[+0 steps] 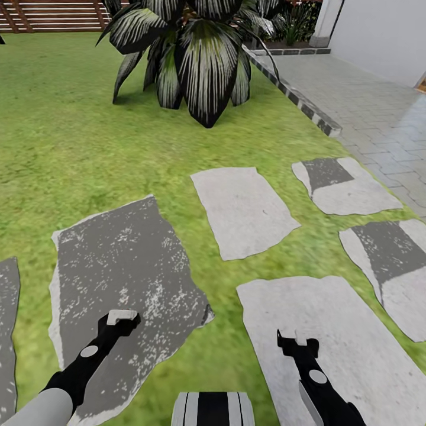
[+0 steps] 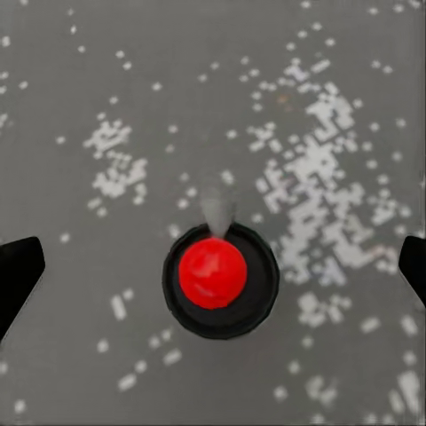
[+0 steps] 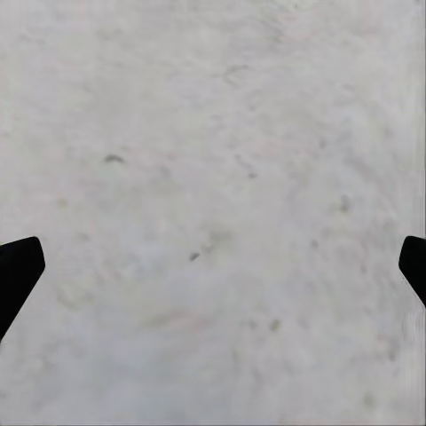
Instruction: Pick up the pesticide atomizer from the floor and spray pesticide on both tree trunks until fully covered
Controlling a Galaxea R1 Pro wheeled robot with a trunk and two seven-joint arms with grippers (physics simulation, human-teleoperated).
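Two grippers, left (image 1: 121, 320) and right (image 1: 296, 343), are held low over grey stones (image 1: 245, 210) in the lawn (image 1: 71, 148), fingers spread and empty. The atomizer is seen below the left gripper, but no tree is seen; a wrong heading could be taken, or the palm (image 1: 195, 53) mistaken for a tree.

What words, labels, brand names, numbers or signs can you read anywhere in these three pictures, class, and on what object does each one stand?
None: no readable text shows in any view.
The white flecks on the dark stepping stone are speckle, not letters.
The pale stepping stone carries only faint marks.
The left gripper and right gripper bear no lettering.
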